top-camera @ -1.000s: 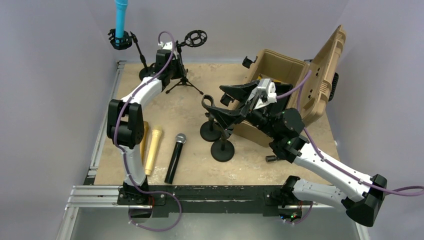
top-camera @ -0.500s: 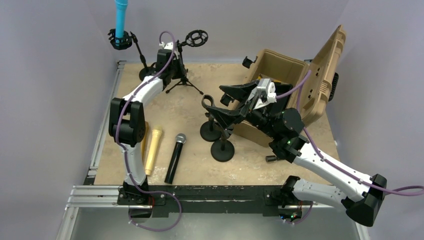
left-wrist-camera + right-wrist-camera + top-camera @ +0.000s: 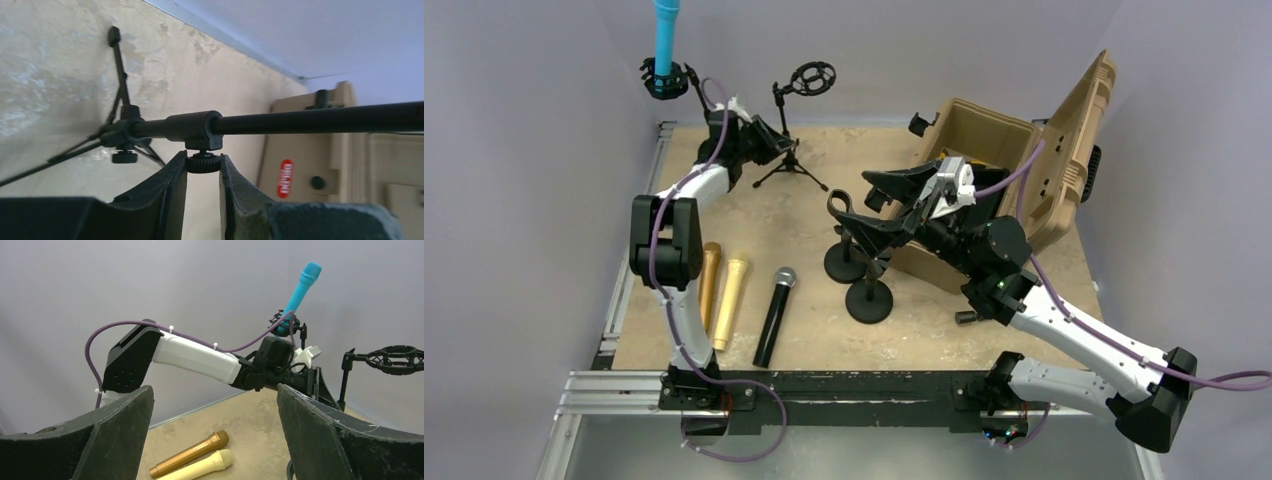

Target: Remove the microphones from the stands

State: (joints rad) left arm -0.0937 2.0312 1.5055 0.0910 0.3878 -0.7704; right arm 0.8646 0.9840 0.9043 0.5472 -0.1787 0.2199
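Observation:
The blue microphone point(image 3: 665, 35) stands upright in a black shock mount point(image 3: 664, 80) on a stand at the back left; it also shows in the right wrist view as the blue microphone point(image 3: 301, 287). My left gripper point(image 3: 762, 140) is lower and to the right of it, at the tripod stand point(image 3: 790, 160) with an empty shock mount point(image 3: 812, 77). In the left wrist view the left gripper point(image 3: 203, 165) is shut on a black knurled knob point(image 3: 203, 163) under the stand's pole collar point(image 3: 195, 127). My right gripper point(image 3: 879, 208) is open at mid-table, and between its fingers point(image 3: 214, 390) is nothing.
A gold microphone point(image 3: 709, 285), a cream microphone point(image 3: 730, 300) and a black microphone point(image 3: 775, 315) lie at the front left. Two round-base stands point(image 3: 868, 298) sit under the right gripper. An open tan case point(image 3: 1014, 170) fills the back right.
My left wrist has swung to the left, and its gripper now points right onto the tripod stand's knob. The right arm has not moved.

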